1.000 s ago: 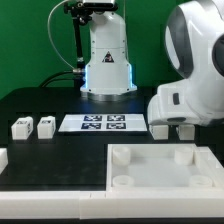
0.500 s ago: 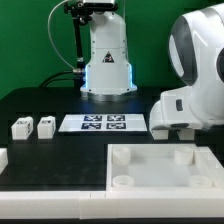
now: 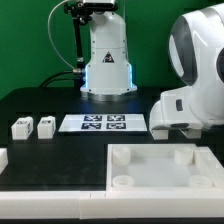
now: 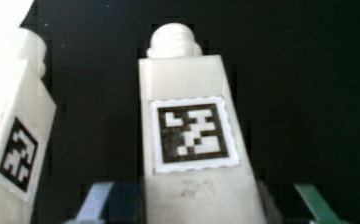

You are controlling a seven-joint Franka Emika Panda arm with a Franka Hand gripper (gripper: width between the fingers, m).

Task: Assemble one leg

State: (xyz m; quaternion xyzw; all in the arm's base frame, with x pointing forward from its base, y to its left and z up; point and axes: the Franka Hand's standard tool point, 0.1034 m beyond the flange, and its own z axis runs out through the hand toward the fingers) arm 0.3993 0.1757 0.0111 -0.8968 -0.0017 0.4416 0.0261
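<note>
In the wrist view a white leg (image 4: 195, 120) with a black-and-white tag stands between my fingers, pointed end away from the camera. A second tagged leg (image 4: 20, 130) lies right beside it. My gripper (image 4: 203, 208) is closed on the middle leg, with a fingertip against each side. In the exterior view the gripper (image 3: 166, 129) is down at the table behind the large white tray-like piece (image 3: 160, 165), and the arm hides these legs. Two more legs (image 3: 20, 128) (image 3: 45, 127) stand at the exterior view's left.
The marker board (image 3: 103, 123) lies between the left legs and my gripper. The robot base (image 3: 107, 60) stands behind it. A white part (image 3: 3, 158) shows at the exterior view's left edge.
The arm has shifted slightly toward the exterior view's right and has been still over the last half second. The leg at my gripper has shifted slightly to the right; the other parts have not moved.
</note>
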